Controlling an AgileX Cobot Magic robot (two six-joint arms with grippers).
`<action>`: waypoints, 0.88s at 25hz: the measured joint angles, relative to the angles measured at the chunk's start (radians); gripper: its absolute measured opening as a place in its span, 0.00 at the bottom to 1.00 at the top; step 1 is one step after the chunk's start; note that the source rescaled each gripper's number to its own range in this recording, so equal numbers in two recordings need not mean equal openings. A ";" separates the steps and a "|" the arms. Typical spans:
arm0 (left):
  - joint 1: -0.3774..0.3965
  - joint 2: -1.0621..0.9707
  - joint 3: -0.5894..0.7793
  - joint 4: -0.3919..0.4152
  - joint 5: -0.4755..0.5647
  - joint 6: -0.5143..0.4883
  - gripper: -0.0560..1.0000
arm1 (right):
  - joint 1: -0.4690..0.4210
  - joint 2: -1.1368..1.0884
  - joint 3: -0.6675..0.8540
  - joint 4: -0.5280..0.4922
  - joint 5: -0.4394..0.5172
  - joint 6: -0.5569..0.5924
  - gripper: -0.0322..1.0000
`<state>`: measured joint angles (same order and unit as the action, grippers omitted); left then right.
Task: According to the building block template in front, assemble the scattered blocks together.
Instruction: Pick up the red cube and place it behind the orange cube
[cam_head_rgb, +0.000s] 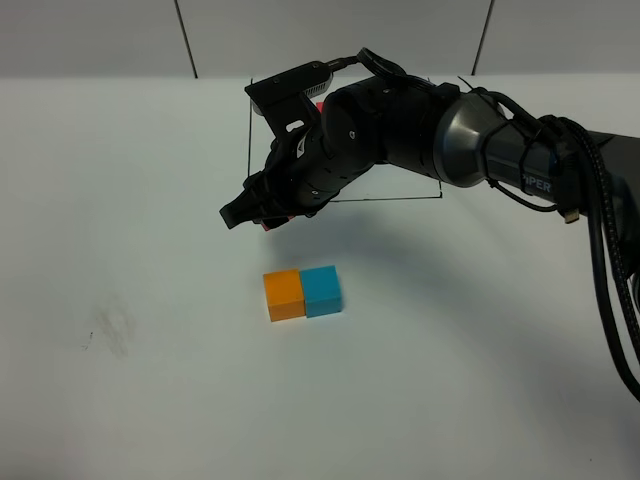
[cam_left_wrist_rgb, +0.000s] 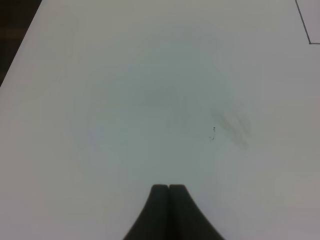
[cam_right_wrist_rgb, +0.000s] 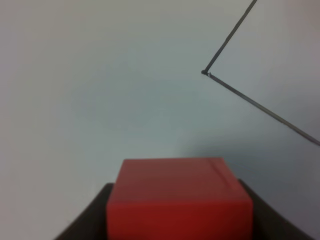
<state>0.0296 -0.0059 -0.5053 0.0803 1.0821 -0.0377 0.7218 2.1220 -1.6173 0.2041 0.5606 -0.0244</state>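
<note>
An orange block (cam_head_rgb: 283, 295) and a light blue block (cam_head_rgb: 322, 290) sit side by side, touching, on the white table in the exterior view. My right gripper (cam_head_rgb: 262, 215) hangs above and behind them, shut on the red block (cam_right_wrist_rgb: 177, 197), which fills the space between its fingers (cam_right_wrist_rgb: 92, 212). Only a sliver of that red block (cam_head_rgb: 268, 226) shows from above. The right arm covers most of the template; its black outline (cam_head_rgb: 249, 140) and a bit of red (cam_head_rgb: 318, 103) show. My left gripper (cam_left_wrist_rgb: 169, 189) is shut and empty over bare table.
The right arm (cam_head_rgb: 440, 130) reaches across the back middle of the table, cables trailing at the right edge. A faint grey smudge (cam_head_rgb: 110, 330) marks the table at the left. A corner of the drawn outline (cam_right_wrist_rgb: 206, 73) lies beyond the held block.
</note>
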 joint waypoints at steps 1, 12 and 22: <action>0.000 0.000 0.000 0.000 0.000 0.000 0.05 | 0.000 0.000 0.000 0.005 0.000 0.004 0.45; 0.000 0.000 0.000 0.000 0.000 0.000 0.05 | 0.000 0.000 0.000 0.006 0.056 0.310 0.45; 0.000 0.000 0.000 0.000 0.000 0.000 0.05 | 0.000 0.000 0.000 -0.204 0.138 0.550 0.45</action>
<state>0.0296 -0.0059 -0.5053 0.0803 1.0821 -0.0377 0.7218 2.1220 -1.6173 0.0000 0.6984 0.5258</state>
